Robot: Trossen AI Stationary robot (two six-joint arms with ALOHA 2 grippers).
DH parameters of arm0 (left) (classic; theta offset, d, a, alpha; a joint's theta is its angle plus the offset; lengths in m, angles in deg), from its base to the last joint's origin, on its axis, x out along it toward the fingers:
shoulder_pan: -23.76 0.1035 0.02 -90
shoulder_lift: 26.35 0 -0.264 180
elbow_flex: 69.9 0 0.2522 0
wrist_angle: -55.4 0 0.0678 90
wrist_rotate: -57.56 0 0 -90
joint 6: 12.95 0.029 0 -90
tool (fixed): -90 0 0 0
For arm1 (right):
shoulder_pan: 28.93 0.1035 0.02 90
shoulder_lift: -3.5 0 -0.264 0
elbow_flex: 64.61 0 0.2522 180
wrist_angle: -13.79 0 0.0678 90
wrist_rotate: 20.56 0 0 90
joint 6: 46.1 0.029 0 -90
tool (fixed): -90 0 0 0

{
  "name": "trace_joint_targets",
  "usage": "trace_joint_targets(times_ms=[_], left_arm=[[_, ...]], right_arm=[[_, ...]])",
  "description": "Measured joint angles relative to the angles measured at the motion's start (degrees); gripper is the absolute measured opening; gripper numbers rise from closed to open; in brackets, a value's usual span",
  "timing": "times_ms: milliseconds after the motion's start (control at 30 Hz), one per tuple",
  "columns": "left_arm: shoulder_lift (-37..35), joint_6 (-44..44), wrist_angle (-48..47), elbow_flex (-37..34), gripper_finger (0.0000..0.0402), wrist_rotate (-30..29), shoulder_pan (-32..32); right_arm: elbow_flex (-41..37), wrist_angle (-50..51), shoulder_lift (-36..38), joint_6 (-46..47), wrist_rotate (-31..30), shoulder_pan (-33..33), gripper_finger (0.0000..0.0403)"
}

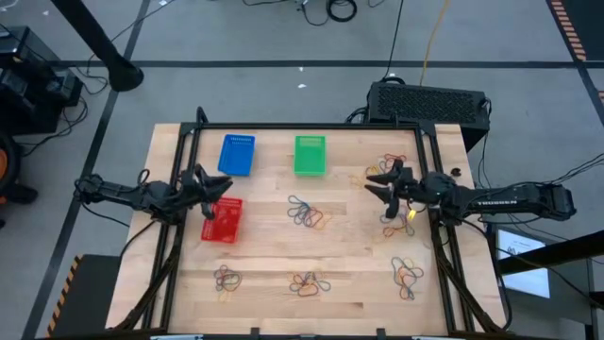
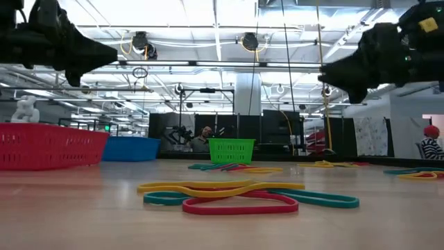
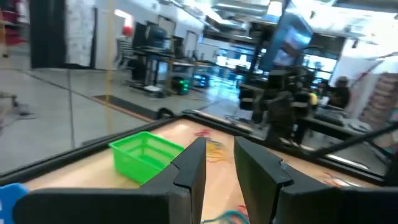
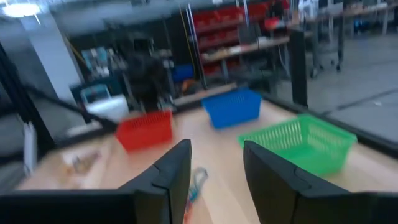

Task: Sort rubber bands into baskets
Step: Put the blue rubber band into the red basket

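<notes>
Red basket [image 1: 222,219] under left gripper [image 1: 209,184], seemingly.

White lettering ran along the right arm [image 1: 514,201] in the high view, likely the maker's name, but too small to read for certain, and nothing else was legible.

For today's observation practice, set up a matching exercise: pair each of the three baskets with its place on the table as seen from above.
Column one:
1. blue basket
2. green basket
3. red basket

Column two:
A. under the left gripper
B. far edge, middle of the table
C. far edge, directly beyond the red basket

Pairs: 1-C, 2-B, 3-A.
</notes>
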Motion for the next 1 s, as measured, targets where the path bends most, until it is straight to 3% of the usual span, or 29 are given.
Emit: trace_joint_targets(times_ms=[167, 300, 500, 700, 1000], left_arm=[[0.1, 6.4, 3.5, 0.1, 0.009, 3.6, 0.0], [0.3, 10.4, 2.9, 2.0, 0.009, 6.8, 0.0], [6.1, 14.9, -5.9, 12.0, 0.009, 9.3, 0.0], [19.1, 15.0, -17.0, 23.7, 0.009, 9.8, 0.0], [38.3, 12.0, -17.9, 28.8, 0.009, 16.0, -0.5]], right_arm=[[1.4, -2.4, -0.2, -0.4, 0.3, 0.0, 0.0139], [8.0, 2.5, -2.8, -0.4, 0.3, 0.5, 0.0139], [24.1, 22.8, -12.7, -1.4, 0.4, 3.7, 0.0139], [36.6, 45.2, -23.0, 4.4, 0.5, 8.5, 0.0139], [47.9, 75.8, -30.4, 21.6, 3.3, 16.9, 0.0139]])
